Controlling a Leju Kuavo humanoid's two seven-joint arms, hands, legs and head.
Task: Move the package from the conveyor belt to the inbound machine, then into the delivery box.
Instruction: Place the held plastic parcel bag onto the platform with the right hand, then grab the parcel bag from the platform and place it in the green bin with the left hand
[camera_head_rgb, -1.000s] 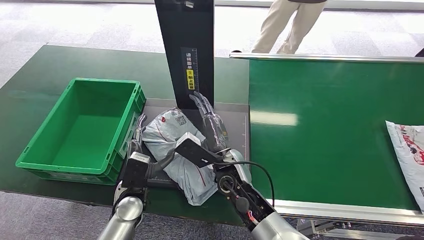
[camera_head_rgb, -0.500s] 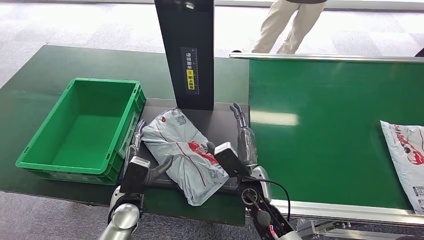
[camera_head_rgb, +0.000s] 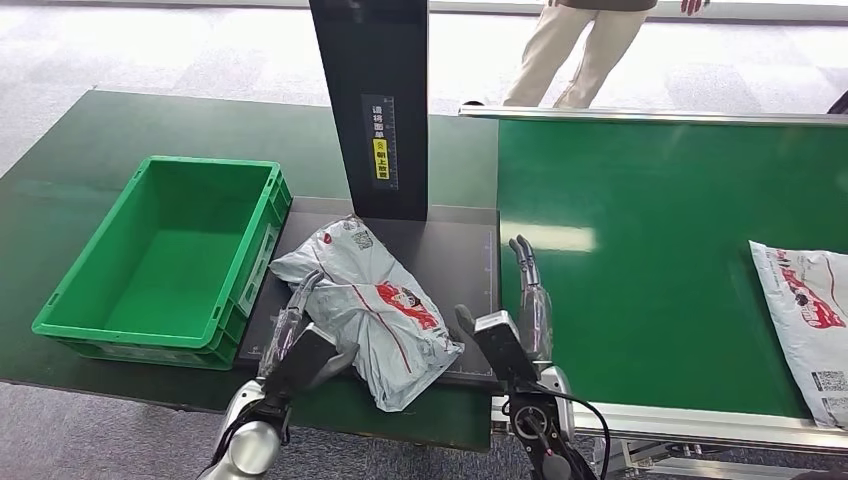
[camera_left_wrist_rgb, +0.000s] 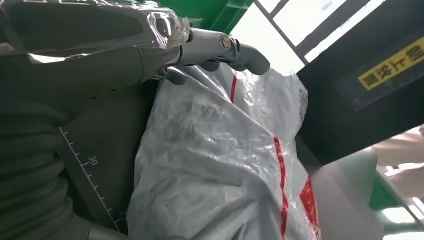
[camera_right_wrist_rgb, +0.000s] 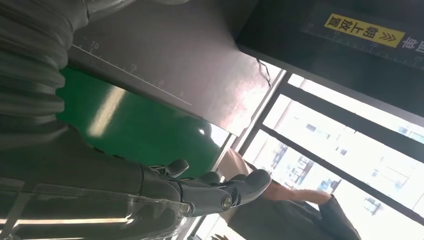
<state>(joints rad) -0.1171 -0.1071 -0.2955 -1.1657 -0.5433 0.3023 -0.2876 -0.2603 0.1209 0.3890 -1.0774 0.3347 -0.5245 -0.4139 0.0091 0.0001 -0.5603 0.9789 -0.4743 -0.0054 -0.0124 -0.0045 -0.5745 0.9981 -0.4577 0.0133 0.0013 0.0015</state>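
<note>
The grey package (camera_head_rgb: 365, 310) with red print lies crumpled on the dark plate (camera_head_rgb: 450, 260) of the inbound machine, its near end hanging over the plate's front edge. My left hand (camera_head_rgb: 300, 335) rests against the package's left side, fingers stretched along it and thumb pointing at it. In the left wrist view the fingers (camera_left_wrist_rgb: 220, 47) reach over the edge of the package (camera_left_wrist_rgb: 225, 165). My right hand (camera_head_rgb: 525, 300) stands apart to the right, at the edge of the conveyor belt (camera_head_rgb: 650, 230), fingers (camera_right_wrist_rgb: 220, 192) straight and holding nothing.
An empty green delivery box (camera_head_rgb: 160, 260) stands left of the plate. The machine's black column (camera_head_rgb: 370, 100) rises behind the package. A second package (camera_head_rgb: 805, 320) lies on the belt at the far right. A person (camera_head_rgb: 580, 50) stands beyond the belt.
My right hand has let go of the package and drawn back right to the belt's edge. My left hand has moved in against the package. The second package has drifted left on the belt.
</note>
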